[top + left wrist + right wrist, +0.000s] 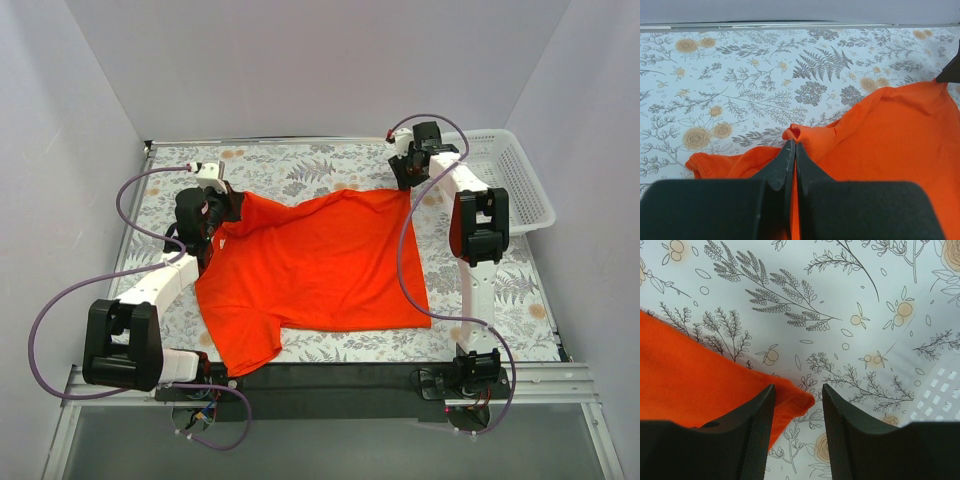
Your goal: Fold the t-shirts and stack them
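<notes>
One orange-red t-shirt (310,265) lies spread on the flowered tablecloth, a sleeve pointing to the near left. My left gripper (214,212) is shut on a bunched fold at the t-shirt's far left corner (796,134); cloth shows between its closed fingers (782,165). My right gripper (408,175) hovers at the t-shirt's far right corner (800,399). Its jaws stand apart with that corner lying between them, not pinched; the left finger (757,420) overlaps the cloth edge.
A white mesh basket (520,185) stands at the table's right edge, and its mesh shows in the right wrist view (940,395). Grey walls close in the back and sides. Flowered cloth (300,170) lies bare behind the shirt.
</notes>
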`<state>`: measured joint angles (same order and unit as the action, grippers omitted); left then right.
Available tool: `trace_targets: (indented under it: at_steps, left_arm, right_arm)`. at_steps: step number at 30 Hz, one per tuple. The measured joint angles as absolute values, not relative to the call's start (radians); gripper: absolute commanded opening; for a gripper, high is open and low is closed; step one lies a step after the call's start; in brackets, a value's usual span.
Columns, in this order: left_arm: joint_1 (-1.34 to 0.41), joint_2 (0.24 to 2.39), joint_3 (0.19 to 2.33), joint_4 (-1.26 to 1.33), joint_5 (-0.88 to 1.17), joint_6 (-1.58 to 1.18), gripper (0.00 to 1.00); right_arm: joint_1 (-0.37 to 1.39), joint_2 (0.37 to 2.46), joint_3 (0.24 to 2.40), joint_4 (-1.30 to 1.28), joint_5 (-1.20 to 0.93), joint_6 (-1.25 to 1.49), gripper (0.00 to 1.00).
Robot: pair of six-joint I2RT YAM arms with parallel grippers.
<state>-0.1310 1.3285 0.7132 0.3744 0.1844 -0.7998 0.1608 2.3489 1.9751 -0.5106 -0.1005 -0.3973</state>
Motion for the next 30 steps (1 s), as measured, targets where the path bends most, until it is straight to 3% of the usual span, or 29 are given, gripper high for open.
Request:
trace_targets:
  at_steps: [4,5,12,25,26,29,30]
  left_arm:
    - [-0.131,1.320,0.713,0.374,0.184,-0.800,0.00]
    - [-0.131,1.318,0.713,0.375,0.184,-0.800,0.00]
    - [-0.131,1.309,0.709,0.374,0.184,-0.792,0.00]
    - [-0.131,1.283,0.698,0.374,0.176,-0.781,0.00]
    - [-0.131,1.283,0.698,0.374,0.176,-0.781,0.00]
    - [-0.131,1.281,0.698,0.373,0.176,-0.781,0.00]
    - [-0.131,1.280,0.698,0.374,0.176,-0.781,0.00]
  right_arm:
    - [0.159,2.349,1.970,-0.522,-0.120,-0.401,0.13]
    - [0.159,2.349,1.965,-0.524,-0.131,-0.400,0.02]
    - [0.158,2.273,1.837,-0.520,-0.243,-0.404,0.01]
    - [0.173,1.662,1.246,-0.467,-0.500,-0.537,0.01]
    - [0.181,1.645,1.208,-0.467,-0.514,-0.561,0.04]
    - [0.219,1.635,1.121,-0.496,-0.538,-0.627,0.41]
    - [0.235,1.635,1.098,-0.510,-0.540,-0.643,0.45]
